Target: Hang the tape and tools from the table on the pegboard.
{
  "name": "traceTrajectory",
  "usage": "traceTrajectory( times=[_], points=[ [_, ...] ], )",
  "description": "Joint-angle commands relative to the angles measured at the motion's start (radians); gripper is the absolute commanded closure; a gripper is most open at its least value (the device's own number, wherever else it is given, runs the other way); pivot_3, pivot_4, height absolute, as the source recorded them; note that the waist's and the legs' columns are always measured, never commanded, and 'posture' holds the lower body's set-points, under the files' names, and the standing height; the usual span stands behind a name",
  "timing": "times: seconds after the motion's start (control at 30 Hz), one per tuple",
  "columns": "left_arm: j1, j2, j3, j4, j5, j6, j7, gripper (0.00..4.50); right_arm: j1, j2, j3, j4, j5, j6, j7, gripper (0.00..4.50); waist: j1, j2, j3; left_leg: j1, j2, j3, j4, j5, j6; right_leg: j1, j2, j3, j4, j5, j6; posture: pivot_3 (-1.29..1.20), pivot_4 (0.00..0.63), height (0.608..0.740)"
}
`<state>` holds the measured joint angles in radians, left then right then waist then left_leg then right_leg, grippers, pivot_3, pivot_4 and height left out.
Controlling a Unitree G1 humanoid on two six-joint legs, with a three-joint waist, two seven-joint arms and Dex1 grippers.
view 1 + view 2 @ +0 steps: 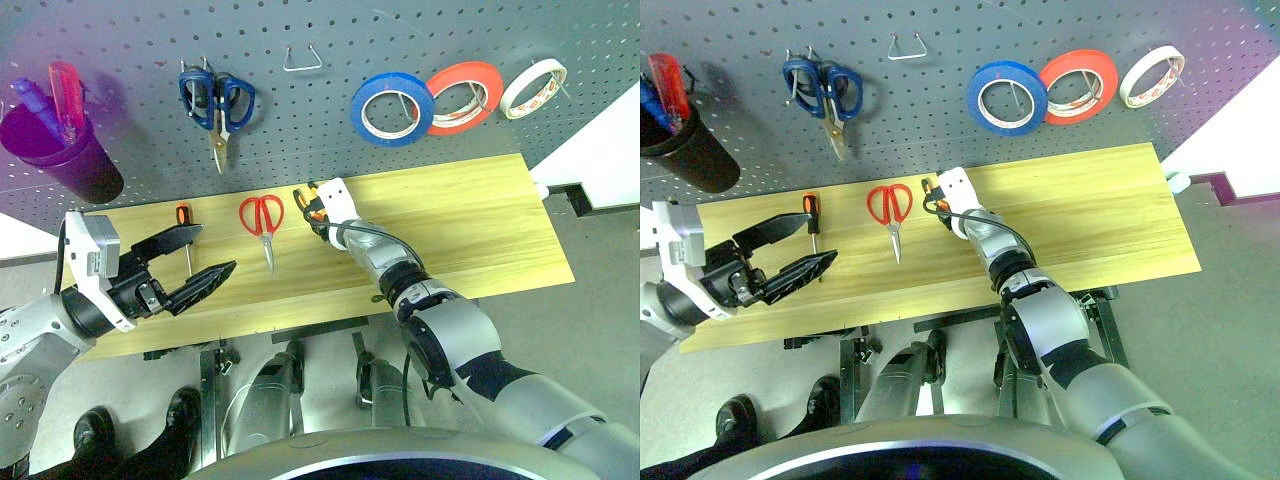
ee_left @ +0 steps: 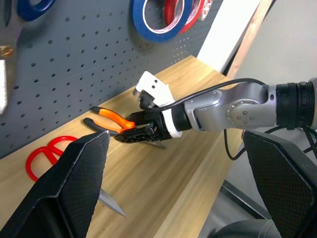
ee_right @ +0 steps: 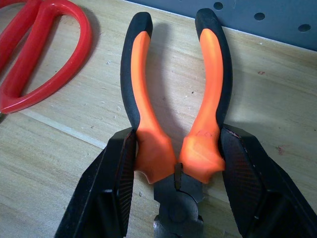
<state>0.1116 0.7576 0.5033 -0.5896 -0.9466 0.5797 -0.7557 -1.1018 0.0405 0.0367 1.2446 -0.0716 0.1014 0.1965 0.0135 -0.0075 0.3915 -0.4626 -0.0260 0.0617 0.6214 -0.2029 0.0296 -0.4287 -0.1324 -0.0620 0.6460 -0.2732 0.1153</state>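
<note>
Head view showing pliers (image 1: 310, 203) lying on the table (image 1: 480, 215) beside red scissors (image 1: 262, 216), left end effector (image 1: 195, 258) hanging wide open (empty), right wrist view revealing right end effector (image 3: 177, 163) fingers pressing both orange handles, gripping.

Grey floor (image 1: 600, 230) spreads right of the counter (image 1: 480, 215) and beneath it — smooth and bare. A white panel (image 1: 600, 150) stands at the right edge beside the pegboard (image 1: 120, 60), a dark strip at its foot. Black frame legs (image 1: 1105, 310) show under the counter — light falls evenly, with soft shadows.
</note>
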Motion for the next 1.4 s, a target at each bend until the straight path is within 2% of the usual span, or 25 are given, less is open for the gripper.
traceTrajectory(
  times=[0.03, 0.3, 0.47, 0.7, 1.03, 1.4],
  points=[
    [0.006, -0.003, 0.016, -0.026, -0.008, -0.015, 0.002, 0.0, -0.014, 0.009, 0.003, 0.001, -0.009, -0.002, 0.009, 2.37, 0.0, 0.0, 0.0, 0.0, 0.0, 0.0, 0.0, 0.0, 0.0, 0.0, 0.0, 0.0, 0.0, 0.0, 0.0, 0.22, 0.416, 0.74],
    [-0.005, -0.012, 0.003, -0.018, 0.002, -0.021, 0.003, 0.0, -0.003, 0.0, -0.047, -0.028, 0.043, -0.017, 0.068, 2.37, 0.0, 0.0, 0.0, 0.0, 0.0, 0.0, 0.0, 0.0, 0.0, 0.0, 0.0, 0.0, 0.0, 0.0, 0.0, 0.21, 0.405, 0.74],
    [-0.022, -0.014, -0.003, -0.005, 0.005, -0.026, 0.001, 0.0, 0.055, -0.028, -0.1, -0.116, 0.12, -0.001, 0.197, 2.37, 0.0, 0.0, 0.0, 0.0, 0.0, 0.0, 0.0, 0.0, 0.0, 0.0, 0.001, -0.001, 0.0, 0.0, 0.0, 0.2, 0.397, 0.74],
    [-0.054, -0.005, -0.015, 0.034, 0.029, -0.04, -0.026, 0.0, 0.235, -0.09, -0.069, -0.425, 0.166, 0.113, 0.358, 2.37, 0.001, 0.0, 0.0, 0.0, 0.0, 0.001, 0.0, 0.0, 0.0, 0.0, 0.0, -0.001, 0.0, 0.0, 0.0, 0.17, 0.383, 0.74],
    [-0.128, -0.017, -0.032, 0.096, 0.026, -0.04, -0.036, 0.0, 0.437, -0.15, -0.094, -0.819, 0.283, 0.293, 0.416, 2.37, 0.0, -0.001, 0.0, 0.0, 0.001, 0.002, 0.0, 0.0, 0.0, 0.0, -0.001, -0.002, 0.0, 0.0, 0.0, 0.12, 0.369, 0.74],
    [-0.17, -0.025, -0.028, 0.107, -0.013, -0.028, -0.007, 0.0, 0.502, -0.17, -0.129, -0.966, 0.392, 0.284, 0.454, 2.37, -0.001, -0.002, -0.001, 0.0, 0.001, 0.002, 0.001, 0.001, 0.0, 0.0, -0.001, -0.003, 0.0, 0.0, 0.0, 0.11, 0.345, 0.74]
  ],
)
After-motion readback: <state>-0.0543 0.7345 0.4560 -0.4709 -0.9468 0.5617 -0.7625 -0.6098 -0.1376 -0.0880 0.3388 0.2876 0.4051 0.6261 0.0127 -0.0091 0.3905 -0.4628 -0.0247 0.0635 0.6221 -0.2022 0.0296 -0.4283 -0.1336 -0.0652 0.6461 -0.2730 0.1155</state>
